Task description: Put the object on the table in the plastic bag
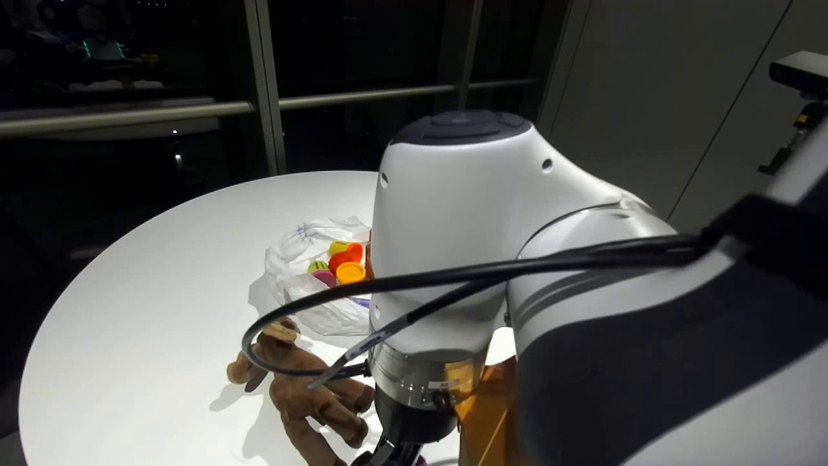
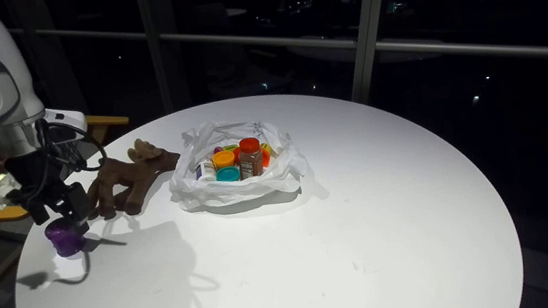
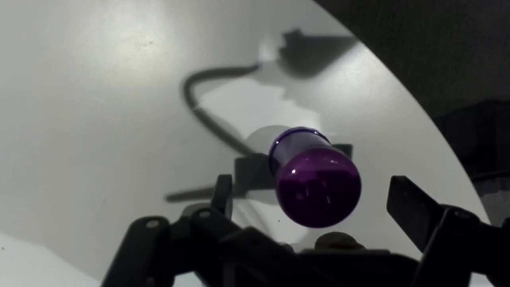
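Pincer (image 3: 312, 194) spread wide, purple container (image 2: 64, 241) near table (image 2: 388, 229) edge, open room beside bag (image 2: 236, 192)

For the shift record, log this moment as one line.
pincer: open | purple object: on table, ungripped | plastic bag: red-lidded jar inside | bagging: pending

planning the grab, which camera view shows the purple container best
The wrist view: the purple container is large, not covered by the tool. In an exterior view the container is small, partly behind the tool; in an exterior view, likely just a purple sliver at the bottom edge.
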Tool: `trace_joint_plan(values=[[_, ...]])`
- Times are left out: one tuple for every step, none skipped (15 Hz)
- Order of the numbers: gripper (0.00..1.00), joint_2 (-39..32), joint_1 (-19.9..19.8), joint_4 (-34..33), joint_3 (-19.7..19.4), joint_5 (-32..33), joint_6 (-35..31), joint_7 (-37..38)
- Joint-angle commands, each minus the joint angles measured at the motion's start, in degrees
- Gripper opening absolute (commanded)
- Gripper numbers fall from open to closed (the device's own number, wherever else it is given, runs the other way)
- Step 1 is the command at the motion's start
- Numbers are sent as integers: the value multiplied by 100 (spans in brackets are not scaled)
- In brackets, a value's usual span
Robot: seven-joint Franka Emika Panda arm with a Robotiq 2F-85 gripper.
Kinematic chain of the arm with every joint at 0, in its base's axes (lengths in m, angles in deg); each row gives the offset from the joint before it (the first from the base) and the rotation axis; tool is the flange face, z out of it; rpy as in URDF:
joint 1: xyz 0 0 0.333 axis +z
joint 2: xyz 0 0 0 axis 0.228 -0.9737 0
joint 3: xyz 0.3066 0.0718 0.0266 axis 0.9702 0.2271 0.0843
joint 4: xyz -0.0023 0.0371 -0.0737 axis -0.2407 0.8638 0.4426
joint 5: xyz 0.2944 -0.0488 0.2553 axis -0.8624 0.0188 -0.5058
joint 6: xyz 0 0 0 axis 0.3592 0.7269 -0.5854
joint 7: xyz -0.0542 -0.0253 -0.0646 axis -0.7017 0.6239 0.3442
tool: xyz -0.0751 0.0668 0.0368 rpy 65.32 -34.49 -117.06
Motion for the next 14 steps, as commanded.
trace_joint_plan(values=[[100, -163, 478, -51, -550, 236, -363, 351], [100, -202, 547, -58, -636, 221, -367, 348], [82, -218, 582, -66, -682, 195, -328, 313], [74, -196, 581, -48, -675, 158, -234, 245], [66, -185, 590, -40, -674, 135, -179, 213], [58, -171, 564, -35, -639, 108, -131, 174], [51, -148, 545, -33, -590, 74, -81, 163], [42, -134, 525, -41, -547, 46, -20, 156], [35, -123, 541, -48, -551, 36, 47, 201], [27, -114, 513, -104, -516, -25, 259, 249], [24, -101, 558, -149, -581, -26, 371, 366], [24, -76, 591, -209, -637, -14, 516, 501], [24, -62, 628, -320, -693, 19, 682, 653], [24, -45, 680, -453, -764, 68, 860, 846]])
